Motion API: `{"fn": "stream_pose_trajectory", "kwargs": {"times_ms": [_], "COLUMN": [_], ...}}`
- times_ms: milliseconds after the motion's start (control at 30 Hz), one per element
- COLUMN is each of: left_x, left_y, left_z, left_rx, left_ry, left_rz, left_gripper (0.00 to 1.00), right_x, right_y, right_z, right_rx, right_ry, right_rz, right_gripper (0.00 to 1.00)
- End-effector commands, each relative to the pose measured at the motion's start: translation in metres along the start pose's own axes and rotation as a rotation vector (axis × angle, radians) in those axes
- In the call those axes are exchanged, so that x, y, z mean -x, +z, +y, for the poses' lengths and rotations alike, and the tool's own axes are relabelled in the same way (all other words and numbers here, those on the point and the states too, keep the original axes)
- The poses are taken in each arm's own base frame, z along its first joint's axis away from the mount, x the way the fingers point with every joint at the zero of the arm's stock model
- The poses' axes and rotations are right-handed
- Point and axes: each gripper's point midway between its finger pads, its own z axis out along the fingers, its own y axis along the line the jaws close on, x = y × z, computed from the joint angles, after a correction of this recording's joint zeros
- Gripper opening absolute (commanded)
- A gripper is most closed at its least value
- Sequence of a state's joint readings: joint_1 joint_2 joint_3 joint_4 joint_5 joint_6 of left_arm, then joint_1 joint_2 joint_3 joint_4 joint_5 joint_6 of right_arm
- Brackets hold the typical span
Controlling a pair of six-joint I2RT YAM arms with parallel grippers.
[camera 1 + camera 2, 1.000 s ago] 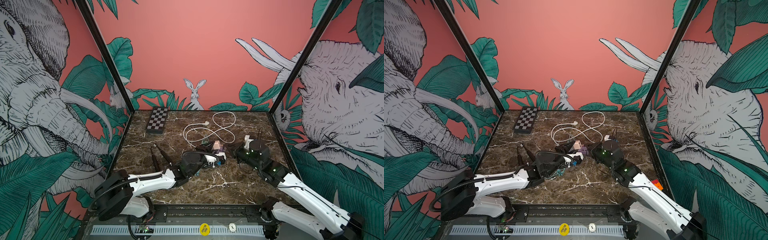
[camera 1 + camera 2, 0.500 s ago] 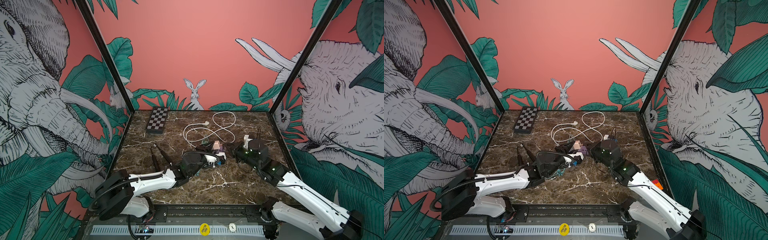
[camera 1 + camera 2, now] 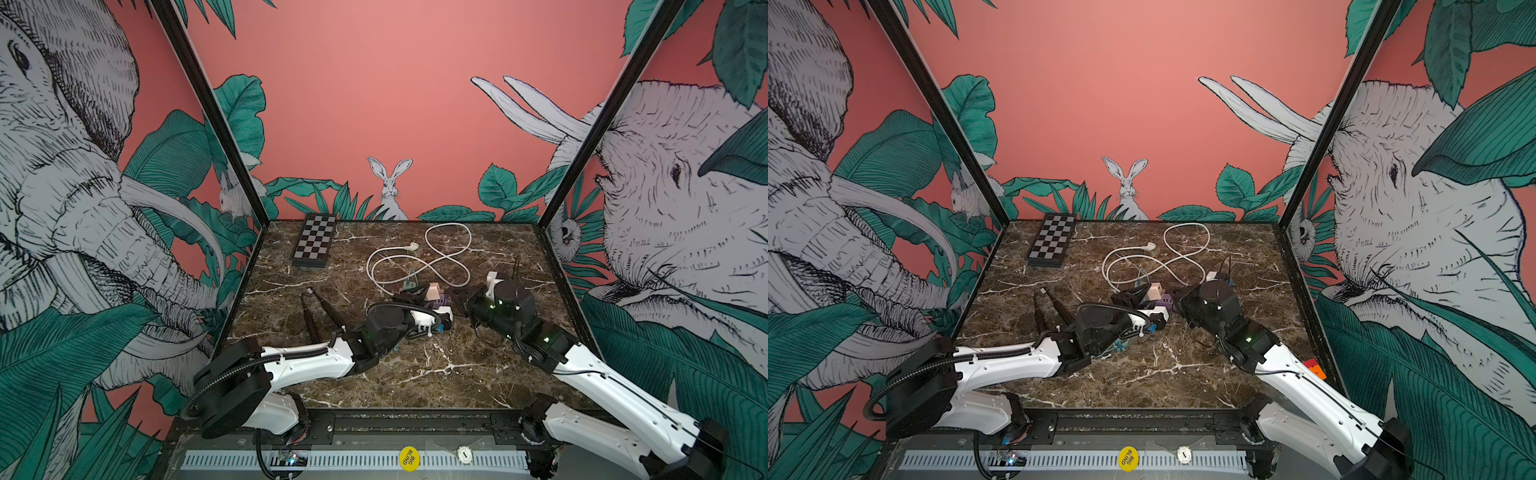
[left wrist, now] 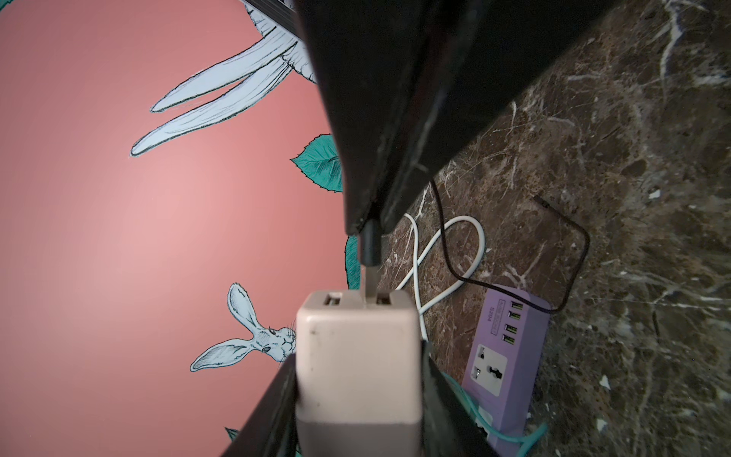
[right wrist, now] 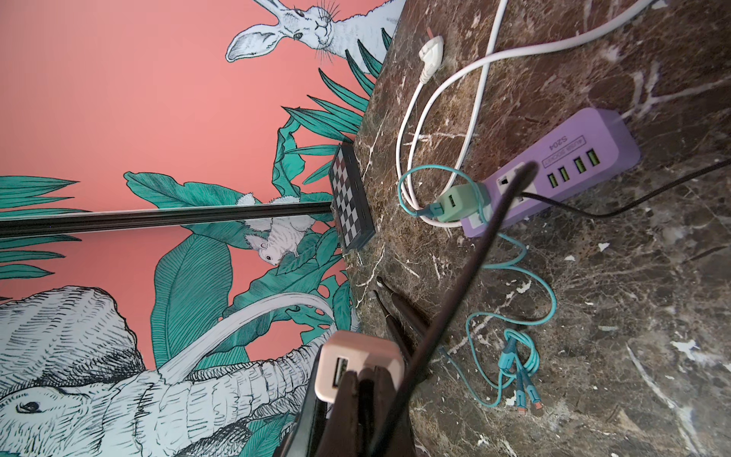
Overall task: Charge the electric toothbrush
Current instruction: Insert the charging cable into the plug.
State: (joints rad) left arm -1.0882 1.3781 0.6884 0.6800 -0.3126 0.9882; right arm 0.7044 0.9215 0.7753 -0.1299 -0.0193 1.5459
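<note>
My left gripper [image 4: 358, 356] is shut on a pink USB adapter [image 4: 356, 324], held above the table in both top views [image 3: 433, 291] [image 3: 1154, 289]. Facing it, my right gripper [image 5: 366, 380] is shut on the black USB plug [image 4: 370, 249] of a black cable [image 4: 573, 253]. The plug's metal tip touches the adapter's face at a port. A purple power strip [image 4: 510, 340] lies just beneath. Two dark tapered rods [image 3: 318, 311] lie at the left. I cannot tell which is the electric toothbrush.
A green adapter [image 5: 455, 203] with a teal cable [image 5: 514, 356] sits in the power strip [image 5: 573, 158]. Its white cord [image 3: 436, 257] loops toward the back. A folded chessboard [image 3: 314, 241] lies at the back left. Walls close three sides.
My right gripper has edged slightly left toward the pink adapter. The left arm has not visibly moved.
</note>
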Motion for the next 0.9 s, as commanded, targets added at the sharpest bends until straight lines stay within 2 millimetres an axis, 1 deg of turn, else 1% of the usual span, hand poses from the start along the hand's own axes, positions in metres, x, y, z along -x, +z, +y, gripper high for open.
{"fn": "stream_pose_trajectory", "kwargs": {"times_ms": [0,200,467,667,867], "left_x": [0.013,0.013,0.013,0.012,0.012], "left_y": [-0.001,-0.003,-0.003,-0.003,-0.001], "left_z": [0.014,0.017,0.02,0.02,0.019], "left_rx": [0.039,0.052,0.058,0.058,0.055], "left_ry": [-0.007,-0.015,-0.012,-0.008,-0.009], "left_rz": [-0.034,-0.034,-0.03,-0.022,-0.023], "left_gripper": [0.0,0.0,0.0,0.0,0.0], "right_x": [-0.003,-0.006,-0.004,-0.004,-0.008], "right_y": [0.0,0.006,0.003,0.001,0.003], "right_z": [0.016,0.002,0.002,-0.002,-0.002], "right_rx": [0.051,0.028,0.017,-0.002,0.004], "right_ry": [0.008,0.031,0.019,0.017,0.02], "right_rz": [0.01,0.01,-0.004,-0.005,0.004], "right_gripper": [0.0,0.0,0.0,0.0,0.0]}}
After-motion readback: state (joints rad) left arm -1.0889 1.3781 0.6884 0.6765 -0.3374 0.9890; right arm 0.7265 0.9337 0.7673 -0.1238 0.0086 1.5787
